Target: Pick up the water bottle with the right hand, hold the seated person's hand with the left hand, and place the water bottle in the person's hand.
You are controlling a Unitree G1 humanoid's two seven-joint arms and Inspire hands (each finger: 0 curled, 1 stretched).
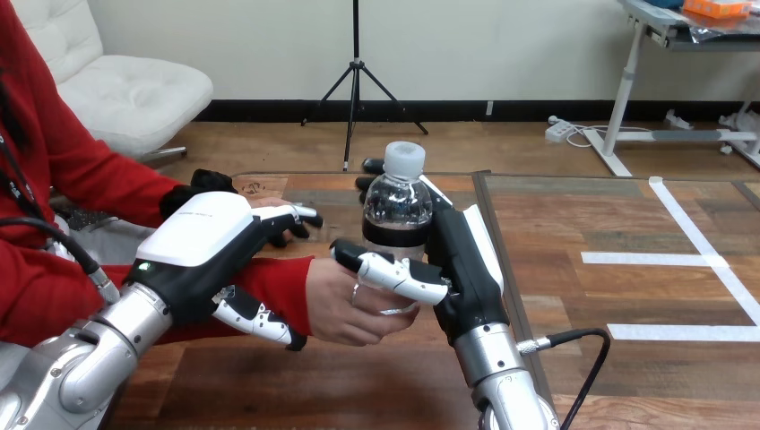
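A clear water bottle (pixel 395 204) with a white cap stands upright above the table's middle. My right hand (pixel 462 269) is opening around it, thumb across its lower front and fingers behind it. The person's hand (pixel 345 300) reaches in from the left on a red sleeve and sits at the bottle's base, just under my thumb; the base itself is hidden. My left hand (pixel 199 235) lies over that wrist. Its thumb curls along the sleeve's near side and its fingers bend down on the far side.
The person's other hand (pixel 260 202) rests on the wooden table (pixel 376 376) behind my left hand's fingers. A metal strip (pixel 502 260) runs along the table's right edge, with another wooden table top beyond it.
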